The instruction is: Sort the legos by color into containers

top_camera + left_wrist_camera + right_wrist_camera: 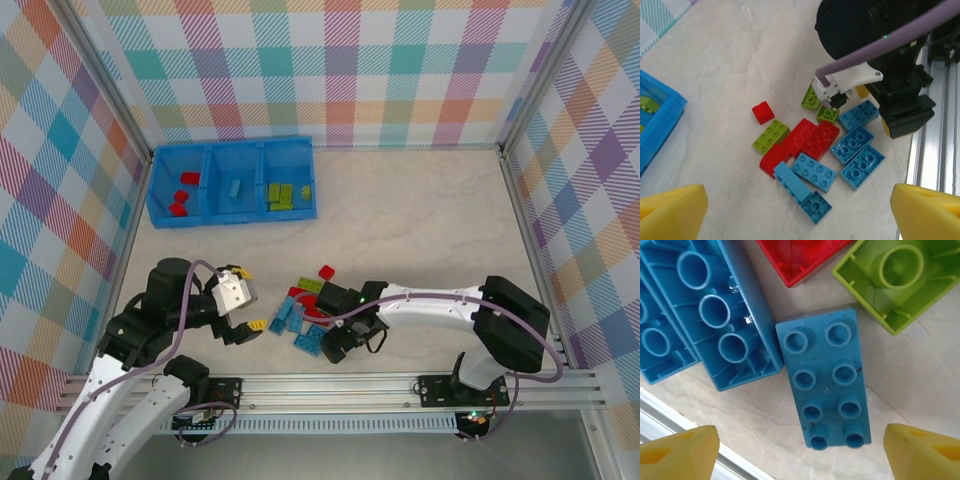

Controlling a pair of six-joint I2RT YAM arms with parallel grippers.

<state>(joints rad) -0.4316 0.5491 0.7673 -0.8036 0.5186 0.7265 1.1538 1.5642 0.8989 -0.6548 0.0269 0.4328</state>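
Right tool (800,452) released, spread over studded blue lego (827,377); left tool (799,212) released, empty, facing pile (810,150).

Pale, marble-veined beige counter (420,220). Pastel plaid wall panels (340,70) on three sides, possibly printed fabric. Silver aluminium corner posts (103,78). Slotted aluminium rail (340,385) along near edge.
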